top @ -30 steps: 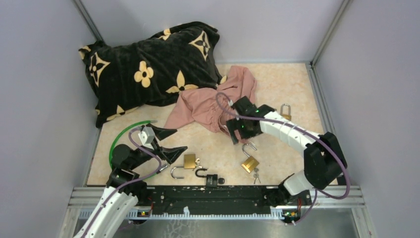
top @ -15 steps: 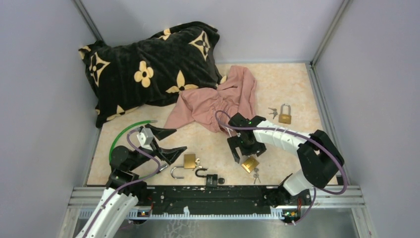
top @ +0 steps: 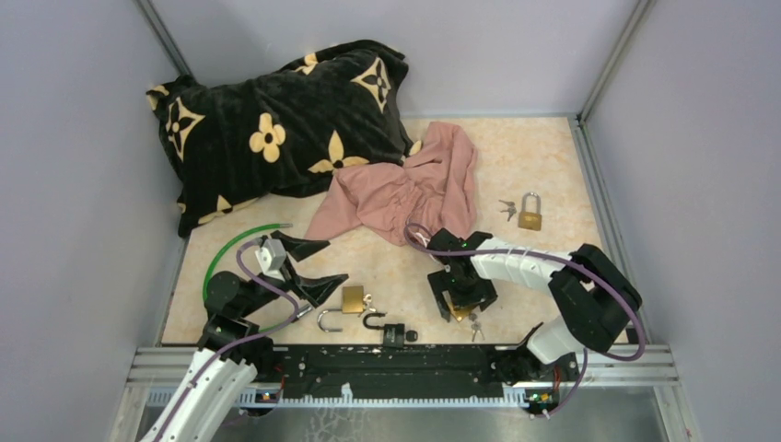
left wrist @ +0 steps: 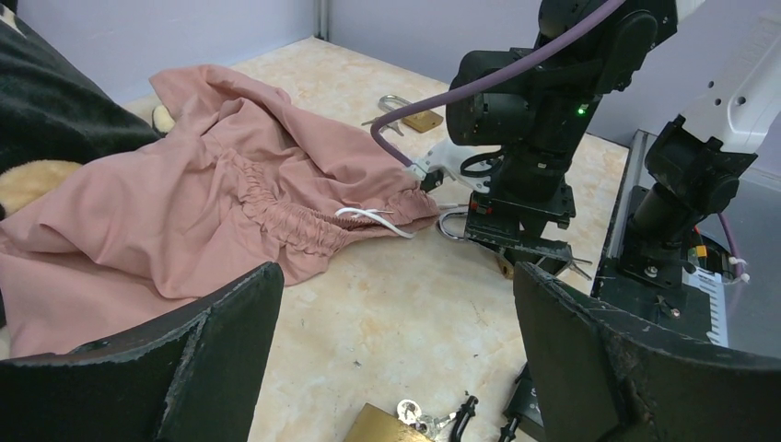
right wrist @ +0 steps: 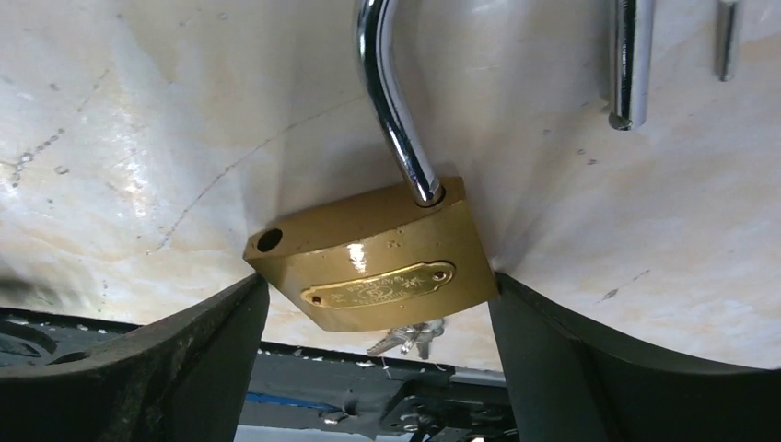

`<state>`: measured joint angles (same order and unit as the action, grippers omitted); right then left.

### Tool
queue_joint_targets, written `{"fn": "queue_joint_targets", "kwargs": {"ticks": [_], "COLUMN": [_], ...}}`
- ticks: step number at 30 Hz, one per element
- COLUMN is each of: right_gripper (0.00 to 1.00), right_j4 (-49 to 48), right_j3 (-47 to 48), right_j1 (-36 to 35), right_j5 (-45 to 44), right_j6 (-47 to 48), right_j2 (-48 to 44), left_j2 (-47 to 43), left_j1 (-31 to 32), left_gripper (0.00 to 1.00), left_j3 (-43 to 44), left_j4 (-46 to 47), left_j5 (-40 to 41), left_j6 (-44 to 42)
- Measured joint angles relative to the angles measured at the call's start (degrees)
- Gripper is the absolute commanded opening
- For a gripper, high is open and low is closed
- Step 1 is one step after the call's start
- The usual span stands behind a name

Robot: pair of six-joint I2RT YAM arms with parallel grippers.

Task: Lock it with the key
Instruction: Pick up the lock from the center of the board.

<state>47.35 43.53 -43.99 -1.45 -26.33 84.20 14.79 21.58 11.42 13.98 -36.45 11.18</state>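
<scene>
A brass padlock (right wrist: pixel 373 267) lies on the table with its shackle (right wrist: pixel 391 101) open and a bunch of keys (right wrist: pixel 405 339) hanging from its bottom. My right gripper (right wrist: pixel 378 281) is open, low over it, with one finger on each side of the brass body. From above, the right gripper (top: pixel 463 299) covers most of this padlock, with the keys (top: pixel 476 324) just in front. My left gripper (top: pixel 308 267) is open and empty, hovering at the near left.
A second open brass padlock (top: pixel 353 299) with keys and a black padlock (top: pixel 394 333) lie near the front edge. A closed brass padlock (top: pixel 530 216) with keys (top: pixel 507 208) sits at the back right. A pink cloth (top: pixel 401 189) and a black pillow (top: pixel 276 124) fill the back.
My right gripper has moved from the pink cloth toward the front edge and come down over the open brass padlock. The left arm has not moved.
</scene>
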Motion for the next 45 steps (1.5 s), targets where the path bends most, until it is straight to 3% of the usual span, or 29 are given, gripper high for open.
{"fn": "queue_joint_targets", "kwargs": {"ticks": [2,4,9,13,17,21,25,30,33,37,41,45], "right_gripper": [0.75,0.73,0.88,0.85,0.71,0.29,0.0,0.0,0.0,0.0,0.0,0.0], "right_j4": [-0.3,-0.5,-0.9,-1.0,-1.9,-2.3,-3.2,-8.6,-14.4,-20.4,-27.1,-35.5], "right_j3": [0.0,0.1,0.1,1.0,1.5,1.4,-0.2,-3.9,-6.1,-8.0,-10.9,-14.3], "right_j1": [-1.3,-2.1,-2.8,-2.8,-2.8,-2.7,-2.7,-2.8,-2.8,-2.8,-2.9,-4.0], "right_j5": [-0.2,-0.5,-1.3,-2.1,-1.6,-1.1,-1.1,1.7,6.1,11.1,18.2,25.6], "right_j6": [-0.7,-1.0,-1.7,-1.0,0.5,2.3,3.2,5.2,6.6,8.4,9.9,9.8], "right_j2": [0.0,0.0,0.0,0.8,1.5,1.3,-1.2,-6.6,-10.3,-13.8,-17.2,-20.3], "left_j2": [0.0,0.0,0.0,0.0,0.0,0.0,0.0,1.9,5.8,14.1,25.1,36.0], "left_j1": [0.0,0.0,0.0,0.0,0.0,0.0,0.0,0.0,0.0,0.5,3.0,8.3], "left_gripper": [0.99,0.99,0.99,0.99,0.99,0.99,0.95,0.84,0.84,0.76,0.73,0.74], "left_j3": [0.0,0.0,0.0,0.0,0.0,0.0,0.0,1.0,5.3,17.5,25.1,26.6], "left_j4": [0.2,0.2,0.2,0.2,0.2,0.2,0.2,-0.3,-4.3,-21.0,-36.4,-44.3], "left_j5": [-0.1,-0.1,-0.2,-0.2,-0.3,-0.3,-0.5,-3.4,-9.7,-20.2,-21.5,-18.7], "left_j6": [0.0,0.0,0.0,0.0,0.0,0.0,0.0,-3.2,-11.0,-34.7,-61.2,-78.8]}}
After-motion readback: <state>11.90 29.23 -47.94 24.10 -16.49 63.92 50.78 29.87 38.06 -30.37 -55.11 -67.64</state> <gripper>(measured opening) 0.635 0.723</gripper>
